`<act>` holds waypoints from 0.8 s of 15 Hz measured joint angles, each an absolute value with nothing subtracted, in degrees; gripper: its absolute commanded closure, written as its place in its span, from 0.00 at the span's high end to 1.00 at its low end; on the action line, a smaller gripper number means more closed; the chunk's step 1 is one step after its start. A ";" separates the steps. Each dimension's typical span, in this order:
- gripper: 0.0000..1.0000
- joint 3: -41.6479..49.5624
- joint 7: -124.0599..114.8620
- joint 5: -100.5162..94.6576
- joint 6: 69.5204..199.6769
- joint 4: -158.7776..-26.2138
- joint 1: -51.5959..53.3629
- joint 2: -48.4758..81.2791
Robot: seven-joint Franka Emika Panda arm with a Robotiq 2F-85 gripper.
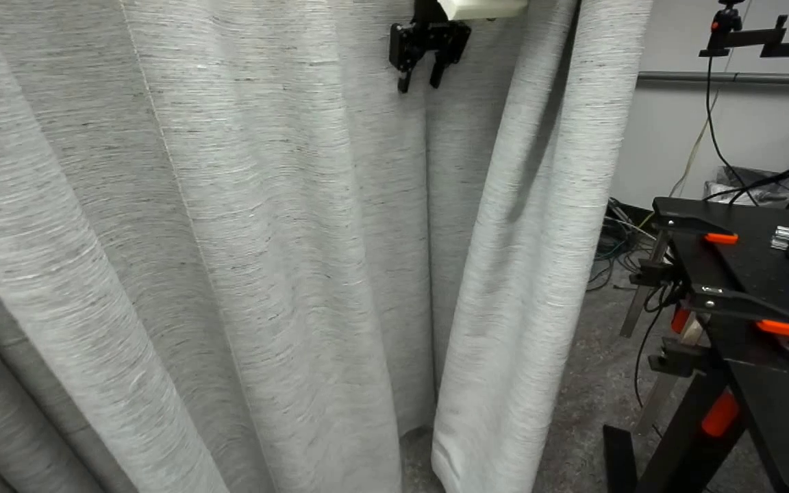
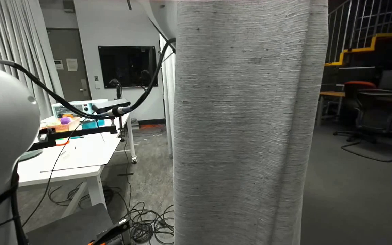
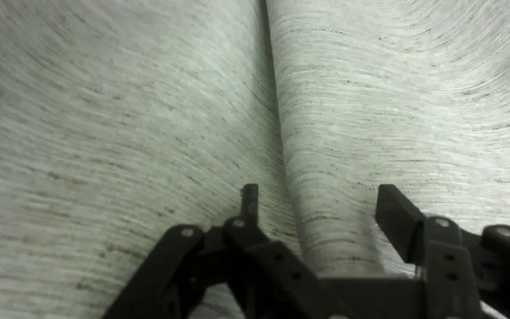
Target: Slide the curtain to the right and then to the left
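In an exterior view the curtain (image 1: pixel 285 239) spreads from the left edge to right of the middle, a light grey heathered cloth with fine horizontal streaks, falling in deep, rounded vertical folds. Just right of the middle, high up, the tool (image 1: pixel 419 83), black and angular, points down in front of the cloth. In the wrist view its slim fingers (image 3: pixel 396 219) stand well apart, with a soft, rolled fold between them; whether they touch it I cannot tell. Farther right, beyond the curtain, two black clamps (image 1: pixel 737 306) tipped in orange sit on the left edge of a flat black tabletop (image 1: pixel 750 270).

In an exterior view a smooth white arm (image 2: pixel 5 119), bulging and rounded, stands near on the left. A thick black cable (image 2: pixel 145 96) sags in front of a flat white tabletop (image 2: pixel 83 153), and thin dark cords (image 2: pixel 141 229) lie in loose coils on the mottled grey floor (image 2: pixel 148 180). Right of the middle the curtain hangs near as one broad, streaky panel. To its right, farther off, are a dark chair (image 2: pixel 379 109) and stairs (image 2: pixel 357 50) with a stepped yellow edge.
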State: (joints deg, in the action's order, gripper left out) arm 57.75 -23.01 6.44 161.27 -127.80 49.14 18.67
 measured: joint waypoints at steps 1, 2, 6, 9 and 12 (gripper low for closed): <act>1.00 59.63 -22.98 4.52 160.45 -130.04 51.89 16.34; 1.00 61.64 -22.98 2.29 159.60 -132.10 54.72 14.00; 1.00 67.92 -23.04 -8.29 155.65 -138.14 64.36 4.69; 1.00 67.99 -23.45 -14.41 153.73 -140.28 66.86 -1.46; 1.00 66.16 -25.66 -15.32 152.96 -140.14 66.91 -5.50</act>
State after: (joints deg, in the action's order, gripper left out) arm 66.16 -25.66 -15.32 152.96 -140.14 66.91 -5.50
